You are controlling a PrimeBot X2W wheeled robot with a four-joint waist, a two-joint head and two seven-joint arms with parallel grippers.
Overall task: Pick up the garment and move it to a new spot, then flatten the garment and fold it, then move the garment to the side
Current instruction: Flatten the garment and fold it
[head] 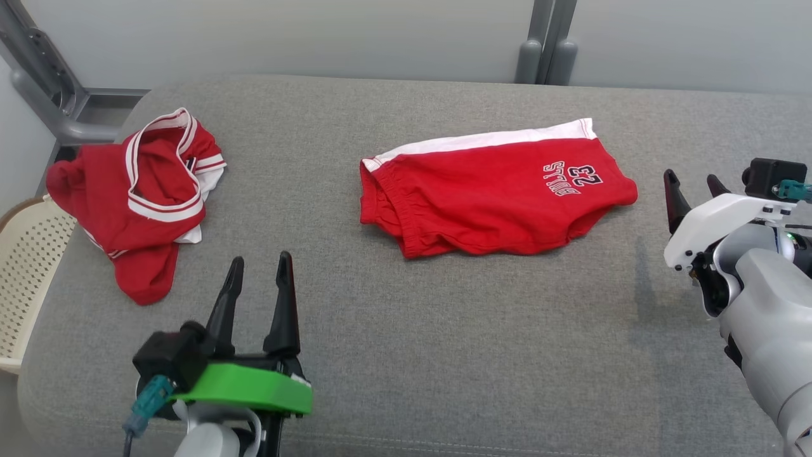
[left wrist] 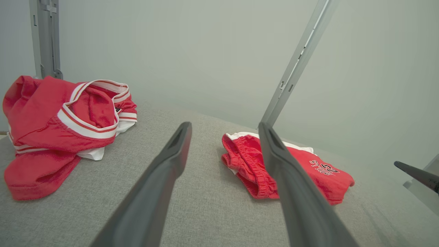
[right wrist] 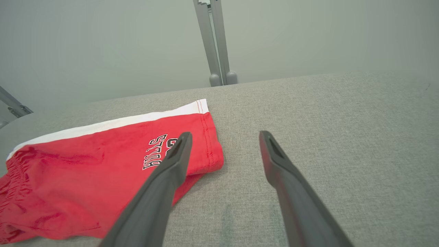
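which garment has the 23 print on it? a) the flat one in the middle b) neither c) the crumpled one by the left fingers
a: the red shorts lying flat mid-cushion carry the 23 print, while the crumpled jersey at the left has striped trim and no number facing up.

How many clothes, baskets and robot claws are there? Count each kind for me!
Red clothes: 2, the shorts and the crumpled jersey
Baskets: 1, the cream basket
Robot claws: 2, the left claw and the right claw, both open
Total: 5
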